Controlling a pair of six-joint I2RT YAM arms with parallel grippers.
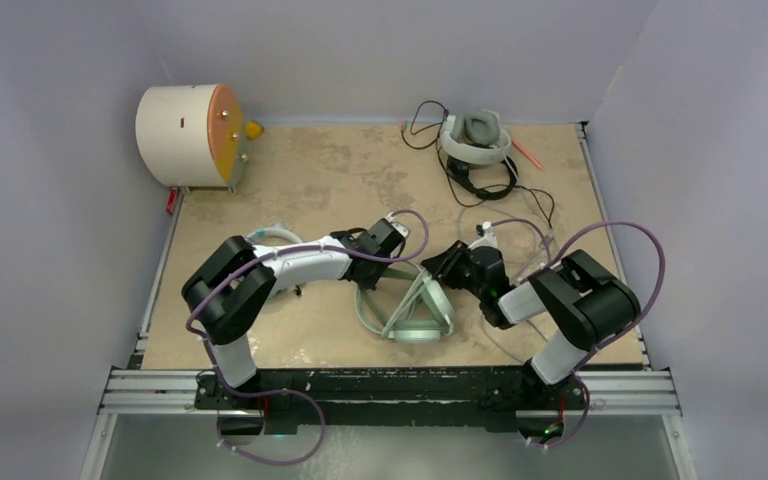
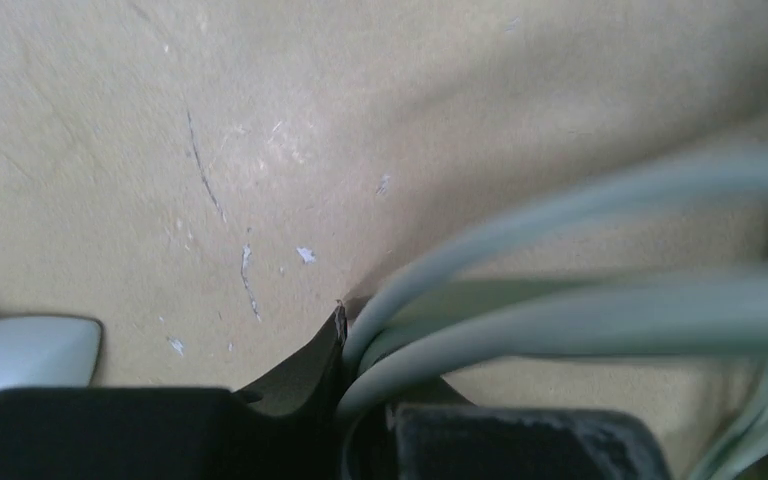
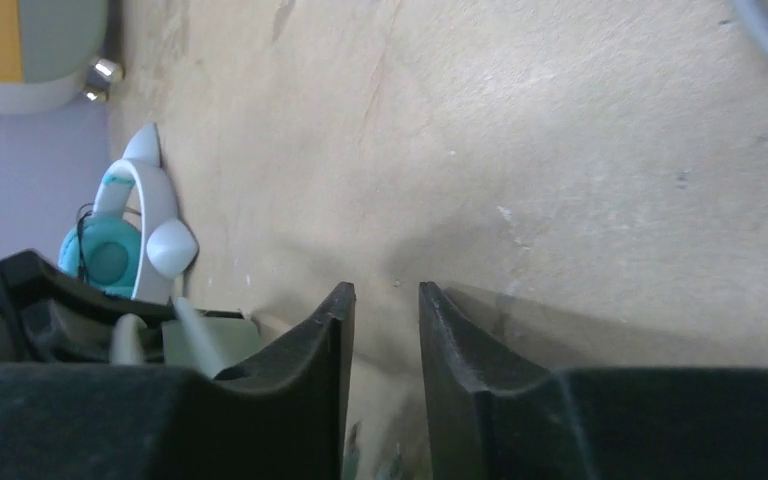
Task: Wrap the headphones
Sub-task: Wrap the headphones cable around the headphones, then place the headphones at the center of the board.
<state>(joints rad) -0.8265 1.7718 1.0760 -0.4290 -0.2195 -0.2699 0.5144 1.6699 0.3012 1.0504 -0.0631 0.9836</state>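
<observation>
The tan table (image 1: 290,180) is filling most of the overhead view, with a cream drum (image 1: 185,135) with an orange face sitting at its upper left corner. The left arm (image 1: 260,275) and the right arm (image 1: 580,300) are both reaching in toward the middle of the frame. The white-and-grey headset (image 1: 477,140) is lying at the upper right of the table, and the thin black headset (image 1: 480,180) with its black cable is lying just below it. The mint-green headset (image 1: 415,320) is resting in the lower centre, between the two arms. The small teal headset (image 3: 120,250) with the white band is lying at the left, close behind the left arm. In the left wrist view, the left claw (image 2: 370,385) is pinching together on several loops of the pale green cord (image 2: 580,320), which are running out toward the right edge of the frame. In the right wrist view, the right claw (image 3: 387,320) is hanging over bare table with its fingers a narrow gap apart and nothing between them; overhead, it is sitting just beside the upper end of the mint-green headset.
</observation>
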